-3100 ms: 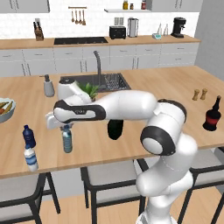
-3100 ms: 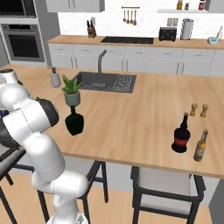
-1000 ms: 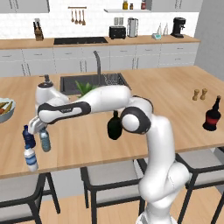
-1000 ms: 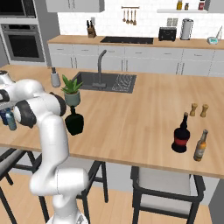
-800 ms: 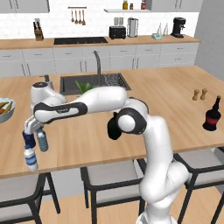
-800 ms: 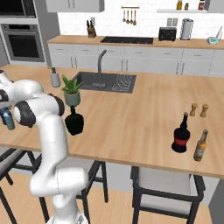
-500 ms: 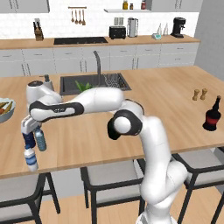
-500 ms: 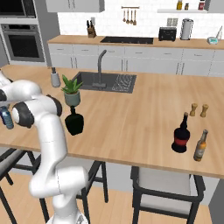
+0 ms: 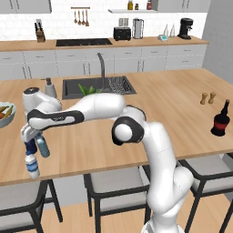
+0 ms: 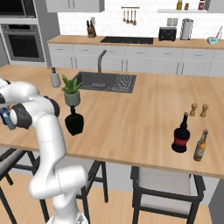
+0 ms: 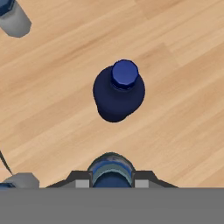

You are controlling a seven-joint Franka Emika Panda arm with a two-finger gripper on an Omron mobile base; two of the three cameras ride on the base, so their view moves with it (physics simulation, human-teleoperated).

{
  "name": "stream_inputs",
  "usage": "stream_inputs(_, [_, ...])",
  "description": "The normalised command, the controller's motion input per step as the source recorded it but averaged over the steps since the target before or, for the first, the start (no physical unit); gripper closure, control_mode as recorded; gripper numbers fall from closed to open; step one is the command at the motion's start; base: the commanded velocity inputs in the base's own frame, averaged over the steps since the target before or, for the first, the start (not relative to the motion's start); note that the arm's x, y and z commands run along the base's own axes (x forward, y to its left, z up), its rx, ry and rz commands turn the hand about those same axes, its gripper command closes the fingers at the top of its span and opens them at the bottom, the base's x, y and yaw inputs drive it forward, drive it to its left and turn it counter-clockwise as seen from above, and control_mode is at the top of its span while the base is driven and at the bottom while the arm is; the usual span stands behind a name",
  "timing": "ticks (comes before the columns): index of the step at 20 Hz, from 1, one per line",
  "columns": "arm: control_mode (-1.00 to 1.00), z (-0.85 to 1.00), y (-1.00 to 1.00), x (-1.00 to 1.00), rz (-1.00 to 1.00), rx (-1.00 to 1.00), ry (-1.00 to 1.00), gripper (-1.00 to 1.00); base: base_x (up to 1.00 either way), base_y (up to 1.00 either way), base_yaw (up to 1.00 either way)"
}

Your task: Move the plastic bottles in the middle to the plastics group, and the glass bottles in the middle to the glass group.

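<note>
My gripper (image 9: pixel 37 138) hangs over the counter's left front corner, shut on a translucent pale blue-grey plastic bottle (image 9: pixel 43 147), which tilts a little. Between the fingers in the hand view, that bottle's top (image 11: pixel 110 171) shows just under the gripper (image 11: pixel 111 180). Right beside it stands the small navy bottle of the plastics group (image 9: pixel 30 146), seen from above (image 11: pixel 118 90). The clear-white plastic bottle with a blue band (image 9: pixel 32 166) stands nearer the counter edge. A squat black glass bottle (image 10: pixel 74 121) sits mid-counter. The red-labelled glass group bottle (image 10: pixel 180 135) stands far right.
A potted plant (image 10: pixel 71 90) stands behind the black bottle, next to the sink (image 10: pixel 105 82). A brown bottle (image 10: pixel 200 146) and two small shakers (image 10: pixel 198 109) are near the red-labelled one. A bowl (image 9: pixel 4 113) sits at the counter's left edge. Stools stand below the front edge.
The arm has swung left across the counter carrying the pale bottle, ending beside the navy bottle. The other bottles have stayed put.
</note>
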Motion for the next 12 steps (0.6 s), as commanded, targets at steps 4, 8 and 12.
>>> stream_inputs(4, [-1.0, -0.17, 0.0, 0.0, 0.0, 0.0, -0.07, 1.0, 0.0, 0.0, 0.0])
stream_inputs(8, [-1.0, 0.0, 0.0, 0.0, 0.0, 0.01, -0.07, 1.0, 0.0, 0.0, 0.0])
stream_inputs(12, [-1.0, -0.02, -0.03, 0.0, 0.0, 0.06, -0.07, 1.0, 0.0, 0.0, 0.0])
